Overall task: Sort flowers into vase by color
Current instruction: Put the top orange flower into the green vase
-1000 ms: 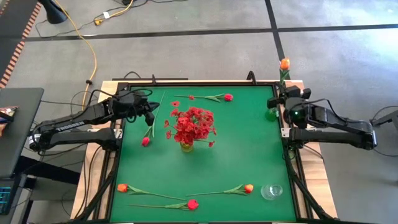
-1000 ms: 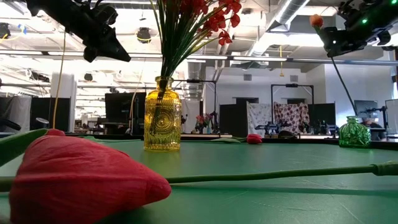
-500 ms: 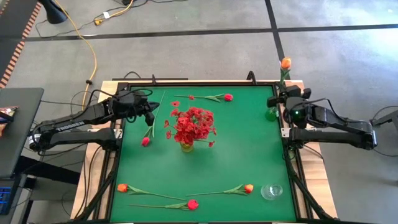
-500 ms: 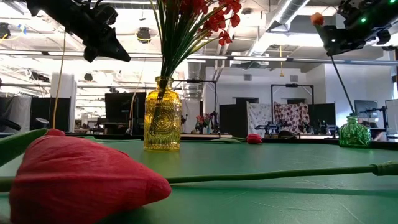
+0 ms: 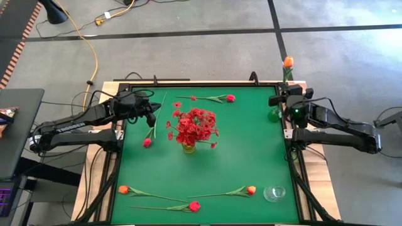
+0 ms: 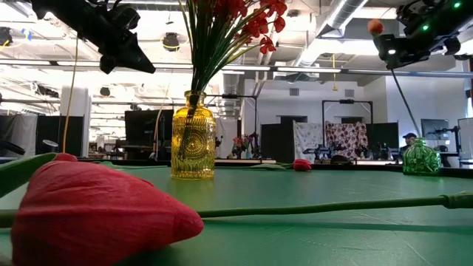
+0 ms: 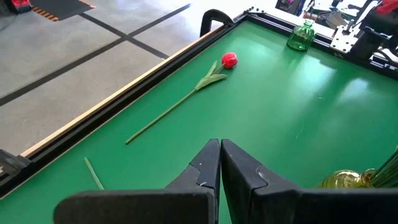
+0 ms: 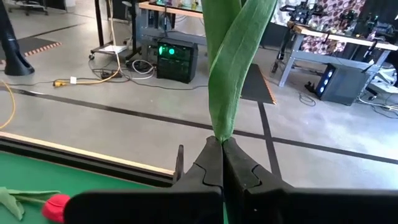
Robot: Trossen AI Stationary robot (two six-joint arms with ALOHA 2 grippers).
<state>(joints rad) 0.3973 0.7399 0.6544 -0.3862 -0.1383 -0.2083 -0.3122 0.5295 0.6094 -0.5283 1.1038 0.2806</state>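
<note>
Orange tulip is up over the green vase, nearly ready to drop.

Your green bench [image 5: 239, 157] looks the same as a second ago; the yellow vase [image 5: 188, 148] already holds red sprigs. Right gripper [image 5: 284, 95], pinching the orange tulip [image 5: 287, 63] by its stem, has nudged slightly toward the green vase [image 5: 274, 115]. Left gripper [image 5: 151, 116], pressed together on nothing, hasn't moved.

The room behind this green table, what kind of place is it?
Probably a robotics lab or workshop: exposed ceiling ducts, workbenches with equipment and cables across a bare concrete floor surround the green table.
</note>
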